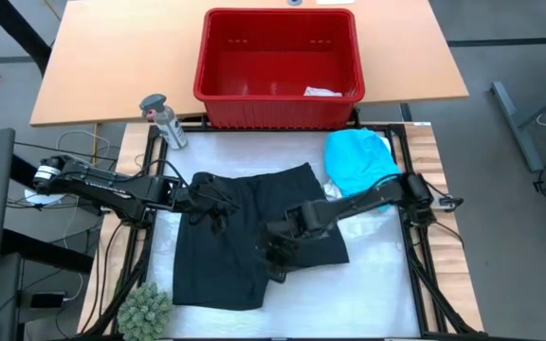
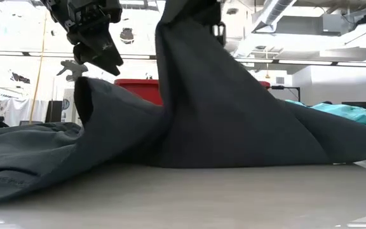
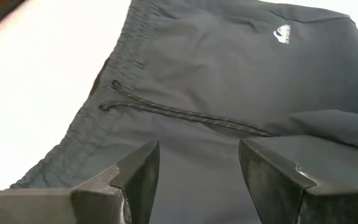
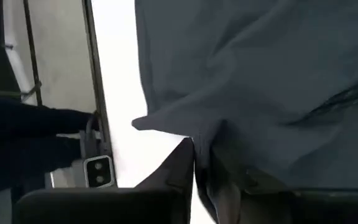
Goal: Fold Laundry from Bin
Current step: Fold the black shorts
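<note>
When you look down from the high view, you see the black shorts spread soft and creased over the white table mat, with a turquoise shirt bunched just beside their far right corner. Your left gripper hovers at the shorts' waistband edge, and your right gripper sits over the lower middle of the fabric. Beyond the mat stands the red bin, a rectangular plastic basket with a thick rim, holding one small pale piece in its near right corner. A spray bottle stands near the bin's left corner, and a spiky green ball lies at the mat's near left edge.

From the low view, the shorts rise in a tall tent toward the top edge, which cuts off whatever lifts them; they hide most of the bin.

Your left wrist view shows smooth woven cloth, a gathered waistband, a drawstring cord and a small white logo; the left fingers stand apart above the fabric, holding nothing.

Your right wrist view shows the right fingers pinched closed on a fold of the shorts.
</note>
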Controlling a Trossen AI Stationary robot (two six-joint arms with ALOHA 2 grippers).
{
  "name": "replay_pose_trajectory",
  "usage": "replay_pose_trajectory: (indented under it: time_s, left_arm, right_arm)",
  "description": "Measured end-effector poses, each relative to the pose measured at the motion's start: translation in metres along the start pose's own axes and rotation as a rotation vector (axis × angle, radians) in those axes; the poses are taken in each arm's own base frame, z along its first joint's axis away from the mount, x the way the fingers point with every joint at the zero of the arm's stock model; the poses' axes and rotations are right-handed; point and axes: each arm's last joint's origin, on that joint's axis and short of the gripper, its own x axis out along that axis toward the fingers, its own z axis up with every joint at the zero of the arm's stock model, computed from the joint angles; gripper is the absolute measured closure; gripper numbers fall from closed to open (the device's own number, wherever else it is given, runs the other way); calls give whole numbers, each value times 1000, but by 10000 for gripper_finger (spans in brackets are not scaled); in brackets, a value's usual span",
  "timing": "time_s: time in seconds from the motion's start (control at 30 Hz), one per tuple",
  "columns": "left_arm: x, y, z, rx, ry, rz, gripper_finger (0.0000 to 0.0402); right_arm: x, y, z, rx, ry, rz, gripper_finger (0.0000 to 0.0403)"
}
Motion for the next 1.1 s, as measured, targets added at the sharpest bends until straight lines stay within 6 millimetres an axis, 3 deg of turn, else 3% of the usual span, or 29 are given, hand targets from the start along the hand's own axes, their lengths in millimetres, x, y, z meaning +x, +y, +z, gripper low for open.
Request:
replay_pose_trajectory:
  time_s: [0.17,0.33,0.43,0.53,0.7,0.83,0.93,1.1]
  left_arm:
    - [0,1,0,10,-8,29,194]
    - [0,2,-2,24,6,37,194]
    - [0,3,-4,36,33,50,194]
    - [0,5,-7,39,66,60,194]
    - [-1,5,-9,45,84,63,194]
    - [-1,5,-9,46,84,62,194]
    - [-1,5,-9,44,86,57,194]
    - [-1,5,-9,44,86,53,194]
  right_arm:
    - [-4,-25,14,-62,16,28,292]
    - [-15,-42,23,-63,24,68,209]
    - [-30,-42,18,-15,69,84,169]
    - [-37,-21,-6,-50,151,2,159]
    - [-21,44,-67,-249,215,-177,163]
    - [-11,88,-109,-357,71,-267,163]
    - [3,95,-133,-371,49,-312,164]
    - [30,81,-142,-314,-2,-271,164]
